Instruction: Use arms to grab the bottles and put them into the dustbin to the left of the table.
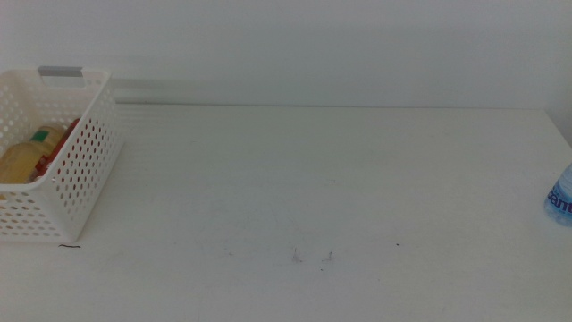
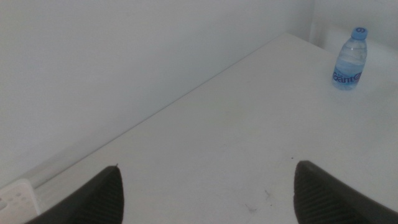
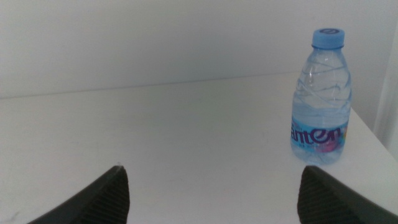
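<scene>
The last water bottle [image 3: 320, 99] stands upright on the table [image 1: 340, 179], far from the dustbin [image 1: 80, 170], nearest the released right pincer [image 3: 211, 199]; left pincer [image 2: 208, 196] also released.

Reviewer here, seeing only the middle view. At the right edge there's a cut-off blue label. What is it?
Observer: A small clear water bottle, blue-capped, standing upright on the table.
Operator: Is either gripper holding it?
Observer: No. The right gripper is open, short of the bottle.
Operator: And the left?
Observer: The left gripper is open too, far from the bottle, a corner of the dustbin beside it.
</scene>
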